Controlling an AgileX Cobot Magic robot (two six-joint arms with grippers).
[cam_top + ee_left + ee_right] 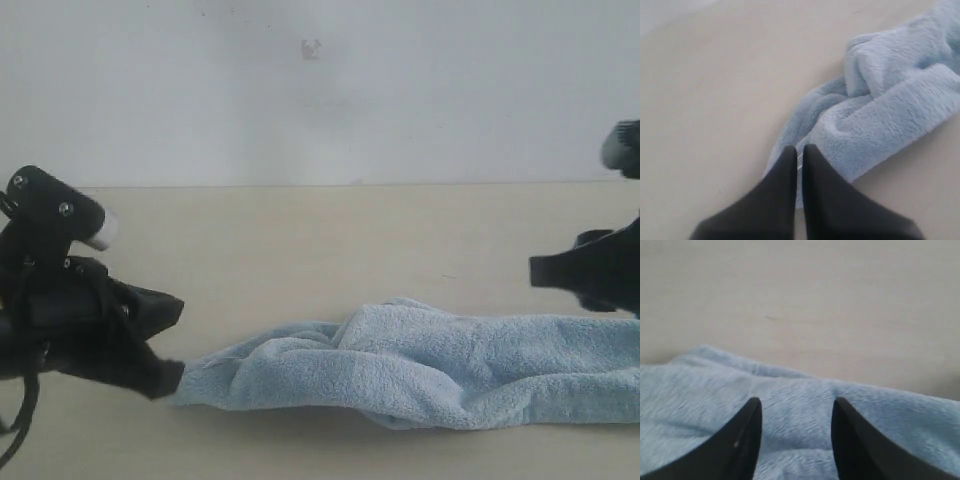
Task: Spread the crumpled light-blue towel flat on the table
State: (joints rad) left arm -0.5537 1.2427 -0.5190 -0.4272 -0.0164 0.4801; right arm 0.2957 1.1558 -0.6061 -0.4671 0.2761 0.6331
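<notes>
The light-blue towel (pixel 430 365) lies stretched in a long, bunched strip across the table (pixel 300 240), with folds near its middle. My left gripper (pixel 172 380) is well above the strip's left end, shut and empty. In the left wrist view the towel (pixel 880 105) lies beyond the closed fingers of the left gripper (pixel 799 151). My right gripper (pixel 540 270) hovers well above the towel's right part. In the right wrist view the right gripper (pixel 796 405) is open, with the towel (pixel 790 390) under the gap and nothing held.
A pale wall (pixel 320 90) rises behind the table's far edge. Bare tabletop (pixel 715 100) surrounds the towel in front and behind. The towel's right end runs out of the exterior view.
</notes>
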